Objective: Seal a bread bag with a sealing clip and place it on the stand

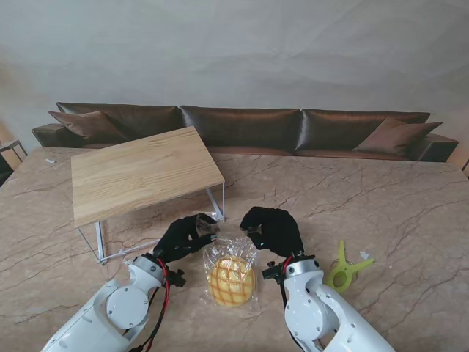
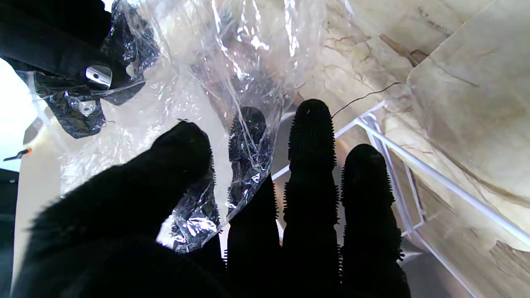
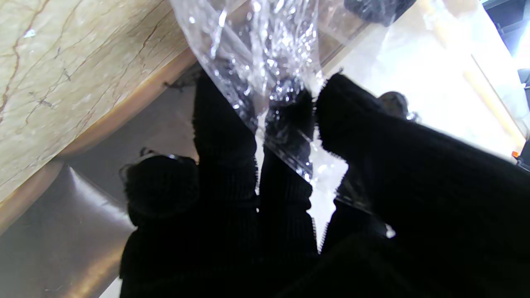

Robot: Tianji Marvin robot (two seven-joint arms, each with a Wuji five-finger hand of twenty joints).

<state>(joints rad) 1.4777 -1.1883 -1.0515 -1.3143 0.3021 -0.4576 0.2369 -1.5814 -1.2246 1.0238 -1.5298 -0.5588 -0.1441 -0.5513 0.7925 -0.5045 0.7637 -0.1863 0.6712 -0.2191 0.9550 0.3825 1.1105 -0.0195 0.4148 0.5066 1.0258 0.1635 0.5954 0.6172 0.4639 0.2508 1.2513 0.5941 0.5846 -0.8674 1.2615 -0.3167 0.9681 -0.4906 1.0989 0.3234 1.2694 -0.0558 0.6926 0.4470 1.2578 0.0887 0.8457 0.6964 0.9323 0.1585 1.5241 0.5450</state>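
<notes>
A clear bread bag (image 1: 231, 273) with a golden round bun inside lies on the marble table between my two arms. My left hand (image 1: 186, 235) pinches the bag's open top on its left side; the plastic (image 2: 215, 124) runs between thumb and forefinger. My right hand (image 1: 272, 229) pinches the top's right side, with film (image 3: 273, 82) between its fingers. The yellow-green sealing clip (image 1: 346, 268) lies on the table to the right of my right arm, untouched. The wooden stand (image 1: 143, 173) on white wire legs is farther from me on the left.
A brown leather sofa (image 1: 249, 128) runs along the table's far edge. The stand's white wire leg (image 2: 414, 165) is close to my left hand's fingers. A small white object (image 1: 50, 159) lies at the far left.
</notes>
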